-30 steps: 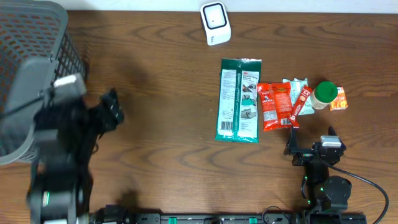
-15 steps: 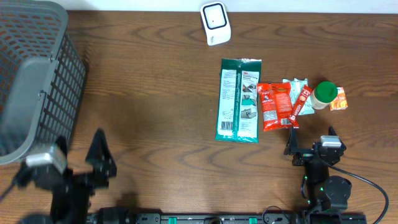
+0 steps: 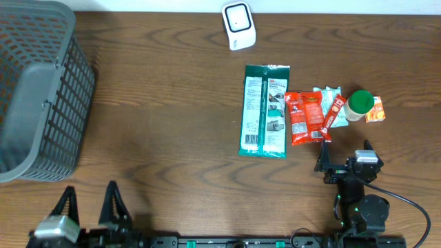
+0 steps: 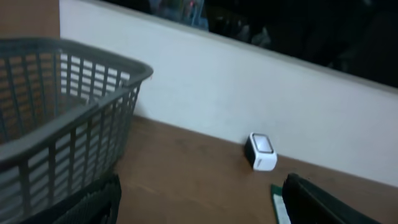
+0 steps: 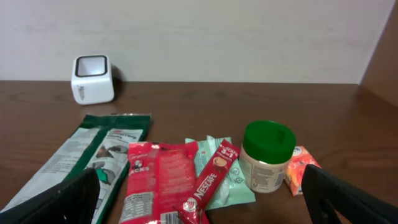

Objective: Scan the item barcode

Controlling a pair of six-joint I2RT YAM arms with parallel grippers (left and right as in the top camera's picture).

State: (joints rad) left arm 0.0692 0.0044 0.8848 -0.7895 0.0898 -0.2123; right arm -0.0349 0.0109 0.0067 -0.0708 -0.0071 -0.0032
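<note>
Overhead: L gripper (image 3: pixel 89 198) and R gripper (image 3: pixel 344 161) both w/ jaws apart, holding nothing; green packet (image 3: pixel 264 110) lies apart from scanner (image 3: pixel 238 25).

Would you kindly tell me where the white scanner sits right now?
Overhead, the white scanner stands centrally at the far edge of the table, beyond the green packet.

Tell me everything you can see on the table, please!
table: 1, brown wood, under everything
basket: 1, grey, left side
scanner: 1, white, far middle
big packet: 1, dark green, centre-right
red packet: 1, red, right of the big packet
coffee stick: 1, red, on the red packet's right edge
mint packet: 1, pale green, partly under the coffee stick
jar: 1, pale with green lid, right of the stick
orange packet: 1, orange, beside the jar
left gripper: 1, black, open, near-left edge
right gripper: 1, black, open, near the packets
</note>
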